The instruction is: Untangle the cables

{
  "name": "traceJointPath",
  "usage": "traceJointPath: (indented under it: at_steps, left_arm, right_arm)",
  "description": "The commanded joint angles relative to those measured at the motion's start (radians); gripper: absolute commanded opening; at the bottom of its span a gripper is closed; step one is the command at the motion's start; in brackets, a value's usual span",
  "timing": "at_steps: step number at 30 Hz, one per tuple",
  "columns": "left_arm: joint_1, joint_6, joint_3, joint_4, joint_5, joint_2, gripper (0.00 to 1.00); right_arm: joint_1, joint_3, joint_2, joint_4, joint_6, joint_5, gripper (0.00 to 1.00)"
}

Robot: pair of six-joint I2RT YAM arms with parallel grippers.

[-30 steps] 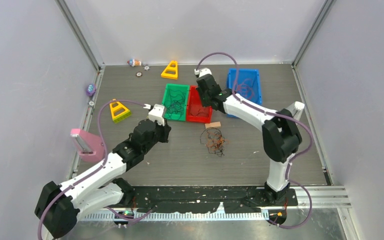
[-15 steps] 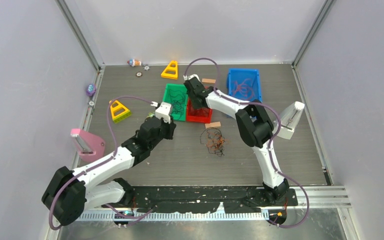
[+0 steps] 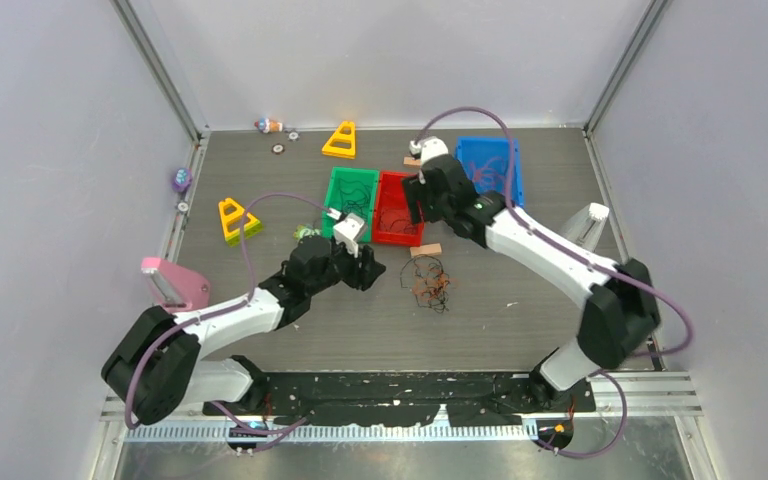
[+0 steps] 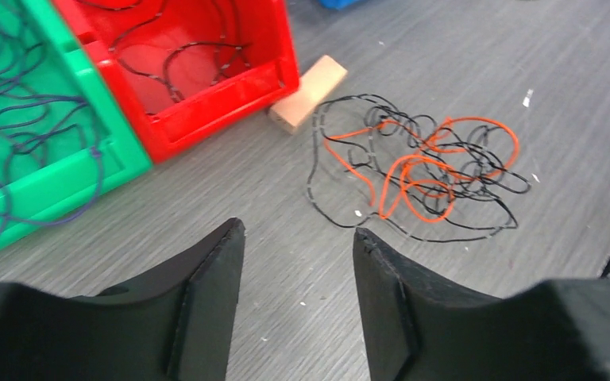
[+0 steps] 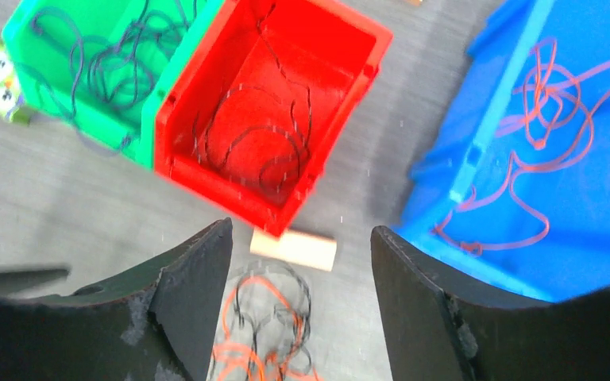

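The loose cables (image 3: 430,283) lie in a tangled clump of orange-red and black strands on the table, in front of the red bin (image 3: 398,241). In the left wrist view the clump (image 4: 421,167) sits ahead and to the right of my open left gripper (image 4: 298,230), which touches none of it. My left gripper (image 3: 368,272) is low, just left of the clump. My right gripper (image 5: 300,228) hangs open and empty above the red bin's right wall, with the clump (image 5: 262,333) below it. In the top view my right gripper (image 3: 418,205) is over the red bin.
Dark strands lie in the red bin and the green bin (image 3: 328,210); orange-red ones in the blue bin (image 5: 445,190). A wooden block (image 3: 425,250) lies between red bin and clump. Yellow triangles (image 3: 237,220) and a pink object (image 3: 172,285) stand at the left.
Both grippers have opened. The left arm reached right, closer to the clump. The right gripper rose over the red bin.
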Motion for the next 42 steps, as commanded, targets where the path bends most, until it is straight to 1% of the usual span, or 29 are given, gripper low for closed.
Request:
traceJointPath:
  at_steps: [1, 5, 9, 11, 14, 16, 17, 19, 22, 24, 25, 26, 27, 28, 34, 37, 42]
  left_arm:
    - [-0.017, 0.035, 0.030, 0.098, 0.156, 0.036, 0.56]
    - [-0.036, 0.043, 0.085, 0.047, 0.195, 0.096, 0.57]
    - [-0.052, 0.051, 0.138, -0.011, 0.200, 0.151, 0.57]
    - [-0.055, 0.052, 0.156, -0.030, 0.204, 0.168, 0.57]
    - [-0.056, 0.051, 0.171, -0.047, 0.206, 0.184, 0.57]
    - [-0.056, 0.053, 0.176, -0.055, 0.206, 0.190, 0.57]
    - [-0.056, 0.055, 0.178, -0.060, 0.206, 0.192, 0.57]
    - [-0.056, 0.058, 0.181, -0.068, 0.199, 0.195, 0.57]
    - [-0.056, 0.061, 0.195, -0.088, 0.197, 0.205, 0.57]
    - [-0.056, 0.062, 0.208, -0.106, 0.195, 0.219, 0.57]
    - [-0.056, 0.062, 0.214, -0.115, 0.193, 0.223, 0.57]
    - [-0.056, 0.062, 0.219, -0.124, 0.187, 0.229, 0.57]
    - [-0.056, 0.063, 0.225, -0.131, 0.185, 0.235, 0.57]
    - [-0.056, 0.063, 0.230, -0.140, 0.183, 0.241, 0.57]
    - [-0.056, 0.059, 0.303, -0.233, 0.179, 0.314, 0.57]
    - [-0.056, 0.058, 0.340, -0.280, 0.184, 0.348, 0.57]
    - [-0.056, 0.058, 0.352, -0.297, 0.172, 0.368, 0.58]
  right_arm:
    - [0.003, -0.201, -0.181, 0.044, 0.016, -0.089, 0.70]
    - [0.003, -0.344, -0.316, 0.027, 0.074, -0.164, 0.70]
    - [0.001, -0.468, -0.429, 0.031, 0.152, -0.209, 0.65]
    - [0.001, -0.516, -0.445, 0.049, 0.186, -0.240, 0.64]
    - [0.001, -0.563, -0.428, 0.083, 0.227, -0.278, 0.59]
    - [0.001, -0.573, -0.407, 0.100, 0.241, -0.310, 0.54]
    - [0.000, -0.575, -0.398, 0.103, 0.250, -0.317, 0.49]
    - [0.001, -0.579, -0.392, 0.107, 0.256, -0.332, 0.43]
    - [0.000, -0.581, -0.386, 0.093, 0.262, -0.351, 0.39]
    - [0.001, -0.579, -0.377, 0.077, 0.264, -0.359, 0.33]
    - [0.001, -0.579, -0.376, 0.073, 0.269, -0.358, 0.23]
    - [0.001, -0.579, -0.385, 0.066, 0.270, -0.355, 0.17]
    - [0.001, -0.579, -0.391, 0.059, 0.272, -0.351, 0.09]
    - [0.001, -0.578, -0.409, 0.056, 0.272, -0.349, 0.07]
    - [0.001, -0.540, -0.488, -0.008, 0.247, -0.340, 0.06]
    - [0.000, -0.526, -0.518, -0.028, 0.231, -0.363, 0.05]
    - [0.001, -0.526, -0.590, -0.026, 0.207, -0.388, 0.05]
